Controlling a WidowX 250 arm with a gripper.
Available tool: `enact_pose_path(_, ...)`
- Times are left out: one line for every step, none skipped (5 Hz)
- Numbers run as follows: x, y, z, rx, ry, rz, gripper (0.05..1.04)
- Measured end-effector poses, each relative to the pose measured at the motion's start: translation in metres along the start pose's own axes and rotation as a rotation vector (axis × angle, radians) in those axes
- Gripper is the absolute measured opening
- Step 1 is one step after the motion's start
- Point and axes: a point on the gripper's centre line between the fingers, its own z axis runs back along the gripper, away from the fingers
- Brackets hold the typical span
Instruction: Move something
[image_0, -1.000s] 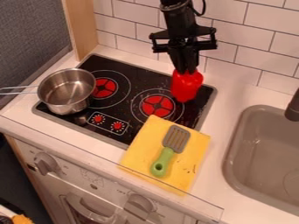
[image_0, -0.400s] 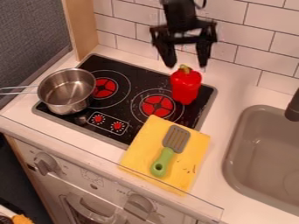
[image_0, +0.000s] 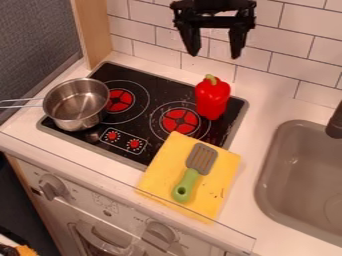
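My gripper (image_0: 215, 54) hangs at the top of the view, its two fingers spread apart with nothing between them. Below it, a red bell pepper (image_0: 212, 99) with a green stem stands upright on the black stovetop's (image_0: 148, 75) back right part, apart from the gripper. A steel pot (image_0: 76, 104) sits on the left of the stovetop. In front of the stove, a green-handled spatula (image_0: 201, 159) with a grey head lies on a yellow cloth (image_0: 162, 167), which overlaps the stove's front right edge.
A grey sink (image_0: 294, 175) with a dark faucet (image_0: 335, 123) is at the right. White tiles (image_0: 267, 55) form the back wall, and a wooden post (image_0: 94, 30) stands at the back left. A clear ledge (image_0: 133, 192) runs along the counter's front.
The gripper has opened, let go of the red pepper and risen above it. The pepper now stands upright on the stove.
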Motion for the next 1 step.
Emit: enact_pose_path(-0.0049, 0.0069, -0.0025, 0.043, 0.017, -0.017, 1.0)
